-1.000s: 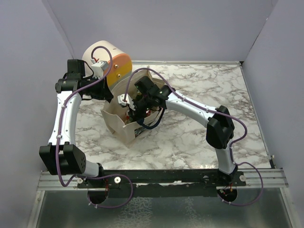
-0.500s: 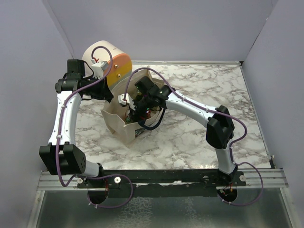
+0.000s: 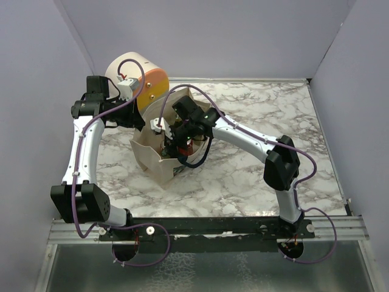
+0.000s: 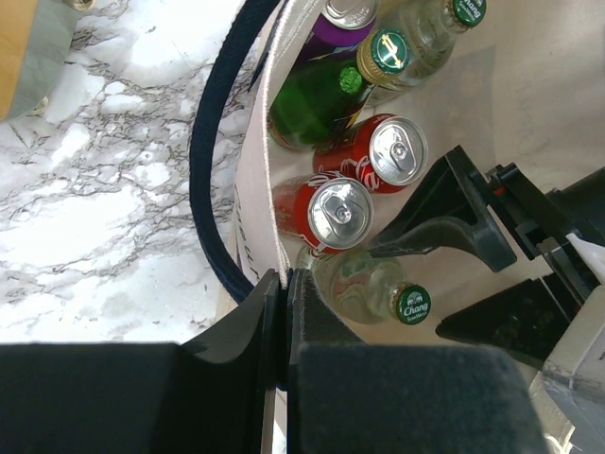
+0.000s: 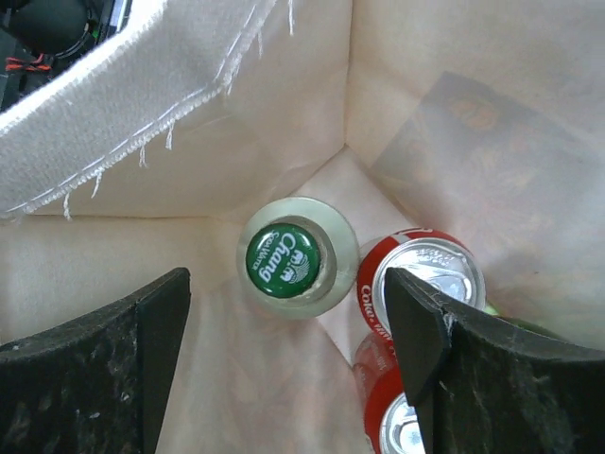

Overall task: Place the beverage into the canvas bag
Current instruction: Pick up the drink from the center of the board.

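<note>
The green-capped bottle (image 5: pixel 291 257) is now let go upright in the canvas bag (image 5: pixel 123 132) by the spread right gripper (image 5: pixel 284 326). The rim is pinched by the left gripper (image 4: pixel 284 307). Placement is judged done.

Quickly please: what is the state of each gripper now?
Left gripper: closed on the bag rim.
Right gripper: open, holding nothing, above the Chang bottle in the bag.

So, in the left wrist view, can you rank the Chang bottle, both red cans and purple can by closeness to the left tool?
1. Chang bottle and nearer red can, just right of the left tool: too close to call.
2. The farther red can, up-right.
3. The purple can, top edge.
</note>
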`<state>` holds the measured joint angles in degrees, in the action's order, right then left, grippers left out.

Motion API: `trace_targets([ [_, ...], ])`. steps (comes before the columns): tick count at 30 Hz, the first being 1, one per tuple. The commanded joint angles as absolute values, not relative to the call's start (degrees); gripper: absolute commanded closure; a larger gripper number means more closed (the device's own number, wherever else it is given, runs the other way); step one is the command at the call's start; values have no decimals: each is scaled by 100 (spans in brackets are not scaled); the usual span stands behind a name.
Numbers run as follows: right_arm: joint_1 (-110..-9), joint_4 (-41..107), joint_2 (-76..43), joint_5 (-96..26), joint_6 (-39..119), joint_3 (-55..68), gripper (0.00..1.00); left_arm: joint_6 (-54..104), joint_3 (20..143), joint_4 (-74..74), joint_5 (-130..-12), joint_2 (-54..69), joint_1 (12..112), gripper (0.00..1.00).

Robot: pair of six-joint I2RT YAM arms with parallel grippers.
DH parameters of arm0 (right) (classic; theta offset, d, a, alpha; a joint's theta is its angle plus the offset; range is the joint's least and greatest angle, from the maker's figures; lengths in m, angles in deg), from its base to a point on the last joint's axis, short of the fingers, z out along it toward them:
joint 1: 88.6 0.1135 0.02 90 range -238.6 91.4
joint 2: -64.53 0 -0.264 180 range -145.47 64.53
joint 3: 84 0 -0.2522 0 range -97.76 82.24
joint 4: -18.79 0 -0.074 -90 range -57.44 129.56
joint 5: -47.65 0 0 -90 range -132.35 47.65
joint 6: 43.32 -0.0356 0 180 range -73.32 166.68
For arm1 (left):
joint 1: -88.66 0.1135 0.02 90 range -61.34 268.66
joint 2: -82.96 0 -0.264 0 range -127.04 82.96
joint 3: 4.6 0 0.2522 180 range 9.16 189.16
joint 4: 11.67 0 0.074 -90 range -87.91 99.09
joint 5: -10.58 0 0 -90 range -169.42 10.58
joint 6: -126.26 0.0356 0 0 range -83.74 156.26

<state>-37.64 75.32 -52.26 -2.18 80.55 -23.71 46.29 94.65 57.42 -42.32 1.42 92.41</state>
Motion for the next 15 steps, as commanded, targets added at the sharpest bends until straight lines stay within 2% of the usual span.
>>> trace_targets([
  [1,-3728,7468,-5268,-81,7915,-2703,14,4736,9555,5554,-4032,78,9279,100],
  [5,-3731,7431,-5222,-95,7840,-2863,11,4756,9551,5556,-4039,62,9279,100],
  [15,-3892,7237,-4938,166,7455,-3052,10,4785,9576,5530,-4040,12,9279,100],
])
